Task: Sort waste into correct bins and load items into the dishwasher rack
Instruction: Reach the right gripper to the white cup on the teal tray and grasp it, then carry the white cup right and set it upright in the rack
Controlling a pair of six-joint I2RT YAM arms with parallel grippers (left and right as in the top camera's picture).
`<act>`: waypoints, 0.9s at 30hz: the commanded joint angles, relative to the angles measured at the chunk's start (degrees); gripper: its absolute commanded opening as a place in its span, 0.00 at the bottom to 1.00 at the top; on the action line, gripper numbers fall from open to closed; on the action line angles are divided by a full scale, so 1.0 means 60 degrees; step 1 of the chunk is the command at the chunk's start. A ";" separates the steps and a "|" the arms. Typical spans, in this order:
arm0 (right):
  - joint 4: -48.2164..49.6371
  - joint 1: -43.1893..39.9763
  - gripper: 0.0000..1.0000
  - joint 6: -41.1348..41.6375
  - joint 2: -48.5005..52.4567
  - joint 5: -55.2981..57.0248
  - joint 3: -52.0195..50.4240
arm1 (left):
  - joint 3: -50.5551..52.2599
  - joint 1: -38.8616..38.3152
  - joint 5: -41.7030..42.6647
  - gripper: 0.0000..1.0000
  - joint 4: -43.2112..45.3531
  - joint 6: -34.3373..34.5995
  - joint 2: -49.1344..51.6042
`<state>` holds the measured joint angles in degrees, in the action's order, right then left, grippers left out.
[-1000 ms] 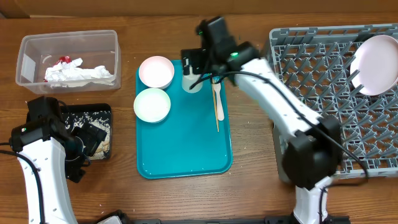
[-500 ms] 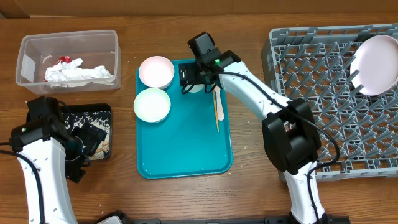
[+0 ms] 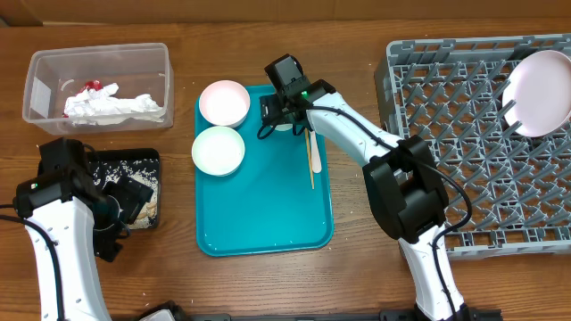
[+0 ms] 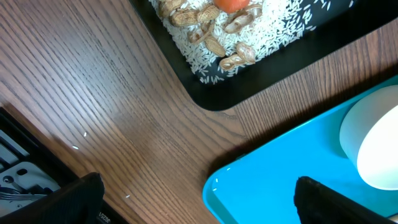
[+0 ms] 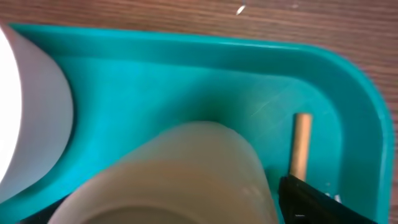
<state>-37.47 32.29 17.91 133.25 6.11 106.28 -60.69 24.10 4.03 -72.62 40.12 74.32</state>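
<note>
A small white cup [image 5: 186, 168] stands at the far right corner of the teal tray [image 3: 268, 214], between the fingers of my right gripper [image 3: 280, 112]. That gripper is open, with a thin strip of tray showing between the cup and its right finger [image 5: 314, 199]. Two white bowls [image 3: 224, 102] [image 3: 219, 150] sit on the tray's left side. A white plate [image 3: 538, 94] leans in the grey dishwasher rack [image 3: 464, 143]. My left gripper [image 4: 199, 208] hangs open and empty over bare wood beside the black tray [image 4: 249, 87], which holds rice, peanuts and an orange carrot [image 4: 233, 5].
A clear tub [image 3: 40, 85] at the back left holds crumpled napkins [image 3: 111, 105] and a red wrapper [image 3: 90, 86]. A thin wooden stick [image 3: 312, 159] lies on the teal tray just right of the cup. The nearer bowl [image 4: 373, 143] lies close to my left gripper.
My right gripper has moved left and down around the cup, and its jaws have narrowed a little. The left arm has not moved.
</note>
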 commanded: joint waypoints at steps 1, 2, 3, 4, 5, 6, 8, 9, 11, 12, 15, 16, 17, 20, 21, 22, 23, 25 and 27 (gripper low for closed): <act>0.0124 0.0025 0.89 -0.0058 -0.0007 0.0386 0.0175 | 0.0018 0.0007 0.0004 1.00 0.0007 -0.0120 0.0007; 0.0175 0.0025 0.91 -0.0058 -0.0007 0.0415 0.0178 | 0.0018 0.0007 0.0004 1.00 0.0007 -0.0120 0.0007; 0.0219 0.0025 0.92 -0.0080 -0.0007 0.0412 0.0178 | 0.0018 0.0007 0.0004 1.00 0.0007 -0.0120 0.0007; 0.0255 0.0025 0.92 -0.0095 -0.0007 0.0412 0.0178 | 0.0018 0.0007 0.0004 1.00 0.0007 -0.0120 0.0007; 0.0277 0.0025 0.92 -0.0091 -0.0007 0.0408 0.0178 | 0.0018 0.0007 0.0004 1.00 0.0007 -0.0120 0.0007; 0.0273 0.0025 0.91 -0.0095 -0.0007 0.0408 0.0178 | 0.0018 0.0007 0.0004 1.00 0.0007 -0.0120 0.0007; 0.0248 0.0036 0.85 -0.0244 -0.0007 0.0408 0.0178 | 0.0018 0.0007 0.0004 1.00 0.0007 -0.0120 0.0007; 0.0211 0.0036 0.82 -0.0240 -0.0011 0.0412 0.0189 | 0.0018 0.0007 0.0004 1.00 0.0007 -0.0120 0.0007; 0.0007 0.0036 0.72 -0.0229 -0.0062 0.0393 0.0299 | 0.0018 0.0007 0.0004 1.00 0.0007 -0.0120 0.0007; -0.0197 0.0036 0.67 -0.0229 -0.0113 0.0364 0.0433 | 0.0018 0.0007 0.0004 1.00 0.0007 -0.0120 0.0007; -0.0714 0.0036 0.62 -0.0229 -0.0382 0.0372 0.0750 | 0.0018 0.0007 0.0004 1.00 0.0007 -0.0120 0.0007; -0.0940 0.0007 0.59 -0.0229 -0.0663 0.0372 0.0827 | 0.0018 0.0007 0.0004 1.00 0.0007 -0.0120 0.0007; -0.1082 -0.0029 0.56 -0.0222 -0.0871 0.0372 0.0867 | 0.0018 0.0007 0.0004 1.00 0.0007 -0.0120 0.0007; -0.1461 -0.0219 0.56 -0.0157 -0.1698 0.0375 0.0892 | 0.0018 0.0007 0.0004 1.00 0.0007 -0.0120 0.0007; -0.1734 -0.0441 0.56 -0.0160 -0.2335 0.0419 0.0892 | 0.0018 0.0007 0.0007 1.00 0.0007 -0.0120 0.0007; -0.1861 -0.0586 0.56 -0.0160 -0.2630 0.0492 0.0892 | 0.0018 0.0007 0.0004 1.00 0.0007 -0.0120 0.0007; -0.2007 -0.0801 0.56 -0.0160 -0.2980 0.0597 0.0892 | 0.0018 0.0007 0.0004 1.00 0.0007 -0.0120 0.0007; -0.2251 -0.1319 0.56 -0.0164 -0.3603 0.0841 0.0892 | 0.0018 0.0007 0.0004 1.00 0.0007 -0.0120 0.0007; -0.2535 -0.2087 0.56 -0.0237 -0.4215 0.0984 0.0892 | 0.0018 0.0007 0.0004 1.00 0.0007 -0.0120 0.0007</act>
<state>-51.92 24.45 16.47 113.34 9.30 109.56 -60.69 24.10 4.05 -72.62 40.12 74.32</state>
